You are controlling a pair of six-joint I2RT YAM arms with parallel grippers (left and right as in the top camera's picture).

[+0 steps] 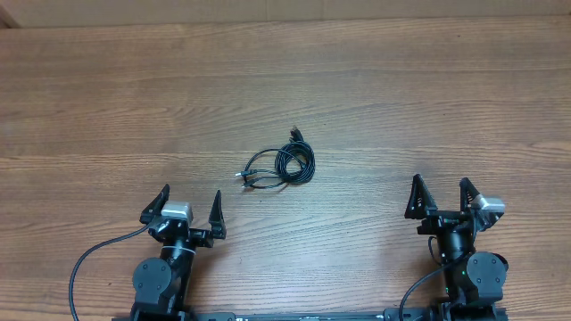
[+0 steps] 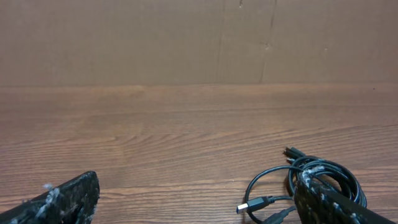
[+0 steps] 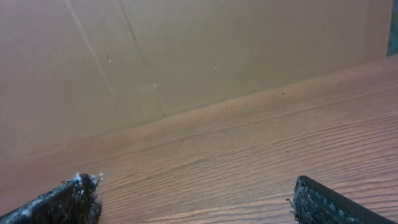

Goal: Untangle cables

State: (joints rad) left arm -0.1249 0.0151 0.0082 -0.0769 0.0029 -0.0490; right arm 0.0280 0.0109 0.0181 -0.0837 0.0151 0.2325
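Both sitting spread, empty: left gripper [image 1: 193,190], right gripper [image 1: 439,179]. You're best targeting one loop of cables [image 1: 280,167] ahead-right of left fingers [image 1: 217,214].

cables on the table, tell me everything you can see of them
The cables are thin, black and flexible, wound into one small loose coil lying flat on the wooden table, near its middle. A silver-tipped plug pokes out on the left, a black plug at the far side. Only the table touches them.
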